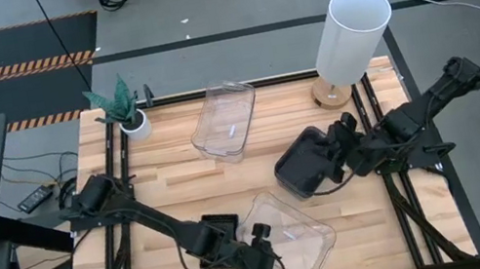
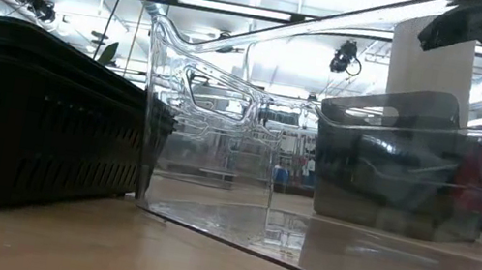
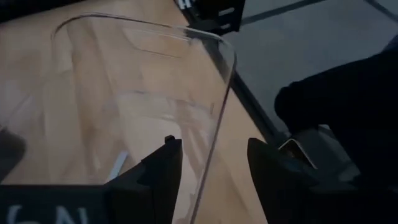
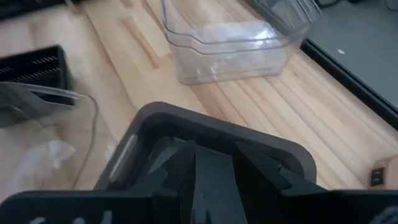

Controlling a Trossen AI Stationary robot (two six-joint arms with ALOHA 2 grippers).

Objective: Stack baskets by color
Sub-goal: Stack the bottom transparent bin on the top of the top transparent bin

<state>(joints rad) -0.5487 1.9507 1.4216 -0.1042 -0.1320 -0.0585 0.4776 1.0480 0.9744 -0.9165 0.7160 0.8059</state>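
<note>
A smoky grey basket [image 1: 305,165] sits right of the table's middle, and my right gripper [image 1: 335,155] is part open at its right end. A clear basket [image 1: 289,235] lies near the front edge. My left gripper [image 3: 211,149] is open, one finger on each side of that basket's near-left rim [image 3: 219,124]. A black mesh tray [image 1: 219,225] stands beside the clear basket, under my left arm. A second clear basket [image 1: 224,119] rests on its bottom at the far middle. My left gripper has the clear basket's rim between its open fingers [image 3: 163,168]; whether either finger touches it I cannot tell. My right gripper has the rim of the grey basket's right short end [image 4: 214,127] between its part-open fingers, slanting down from the table's right. The dark fingers hide whether they touch it.
A tall white lamp [image 1: 351,34] stands at the far right, close behind my right arm. A small potted plant [image 1: 124,108] is at the far left. Bare wood lies left of the middle. In the low view the black tray [image 2: 28,119] fills the left foreground.
</note>
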